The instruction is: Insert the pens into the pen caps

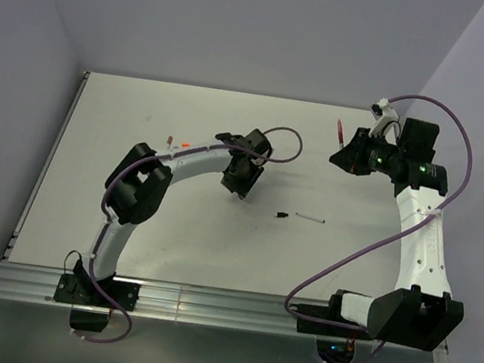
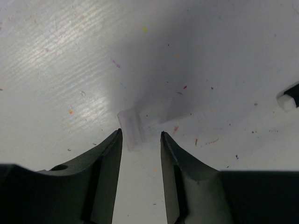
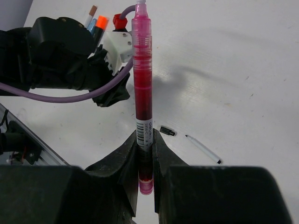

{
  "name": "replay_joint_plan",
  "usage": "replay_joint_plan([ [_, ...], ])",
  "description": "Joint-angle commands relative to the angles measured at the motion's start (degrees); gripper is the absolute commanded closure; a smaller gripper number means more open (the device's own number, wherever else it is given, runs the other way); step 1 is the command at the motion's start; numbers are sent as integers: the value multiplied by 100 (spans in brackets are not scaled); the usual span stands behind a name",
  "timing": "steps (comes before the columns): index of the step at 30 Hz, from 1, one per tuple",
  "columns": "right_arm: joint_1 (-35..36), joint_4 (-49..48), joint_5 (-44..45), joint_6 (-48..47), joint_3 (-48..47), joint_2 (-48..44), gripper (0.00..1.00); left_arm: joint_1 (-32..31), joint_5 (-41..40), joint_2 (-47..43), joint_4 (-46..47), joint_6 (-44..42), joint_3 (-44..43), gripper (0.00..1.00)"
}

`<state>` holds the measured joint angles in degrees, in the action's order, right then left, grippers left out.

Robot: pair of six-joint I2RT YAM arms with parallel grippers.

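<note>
Left gripper (image 2: 141,135): two dark fingers fill the bottom of the left wrist view. The jaws stand partly apart, bare table shows in the gap, and nothing is clamped.

Pale translucent cap (image 2: 130,125): short and ribbed, lying flat and skewed on the table (image 2: 56,56). It sits just above the left-hand fingertip, its near end at the mouth of the gap. Whether a finger touches it cannot be told.

Black-and-white piece (image 2: 288,99): at the right edge of the same view, cut off by the frame and not identifiable.

Right gripper (image 3: 145,135): jaws pressed together on the red pen (image 3: 142,84), which is gripped near its lower end. The barrel runs straight up the middle of the right wrist view. In the overhead view this gripper sits at upper right.

Black cap (image 3: 167,131) and white pen (image 3: 203,149): loose on the table, near each other but apart, right of centre in the right wrist view.

Other pens (image 3: 99,22): an orange-ended marker and slimmer ones at upper left of the right wrist view, beyond the left arm.

Step in hand, as judged: the left arm is picking up a cap while the right arm holds a pen ready.

Next move, as judged: centre the left jaws over the skewed cap, which sits off toward one finger, then close and lift. The cap's open end must then be lined up with the red pen's tip. Whether this cap belongs to that pen cannot be told.
</note>
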<state>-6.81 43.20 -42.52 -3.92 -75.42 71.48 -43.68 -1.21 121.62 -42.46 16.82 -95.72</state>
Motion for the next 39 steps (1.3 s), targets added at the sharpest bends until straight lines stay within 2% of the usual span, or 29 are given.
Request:
replay_joint_plan([
  [1,-66,-224,60,-73,18,-152,100,-35,-362,168,-113,181,-429,58],
  [11,-110,-189,130,-144,-175,-161,100,-97,-538,415,-131,225,-88,70],
  [14,-119,-198,25,-161,-307,-152,100,-97,-398,432,-140,190,18,80],
  [17,-110,-207,-124,-179,-491,-144,100,-88,-214,363,-201,138,54,100],
  [22,-93,-242,-441,-223,-1043,-21,100,96,-72,-234,-10,-117,-384,100],
  [25,-40,-365,-695,-144,-1501,129,100,342,199,-1198,325,-319,-780,100],
  [27,47,-505,-897,31,-1703,225,100,588,401,-1596,834,-285,-886,100],
  [30,188,-1293,-1318,470,-1836,278,100,948,743,-2431,1852,-66,-738,100],
  [32,259,-1865,-1574,1117,-1670,226,100,1263,1577,-3027,2476,66,-422,100],
  [33,294,-2285,-1749,1435,-1513,95,100,1387,1789,-3204,3280,389,-282,100],
  [34,399,-3377,-1829,1795,-1041,7,100,1493,2348,-3485,3618,584,-54,100],
  [35,460,-4032,-1899,2608,-767,-72,100,1729,2623,-3583,4057,1056,35,100],
  [36,539,-5022,-2031,2938,-399,-160,100,1853,2852,-3671,4844,1330,132,100],
  [39,1066,-5304,-2172,3354,-386,49,100,2258,3495,-3892,5992,2417,414,100],
])
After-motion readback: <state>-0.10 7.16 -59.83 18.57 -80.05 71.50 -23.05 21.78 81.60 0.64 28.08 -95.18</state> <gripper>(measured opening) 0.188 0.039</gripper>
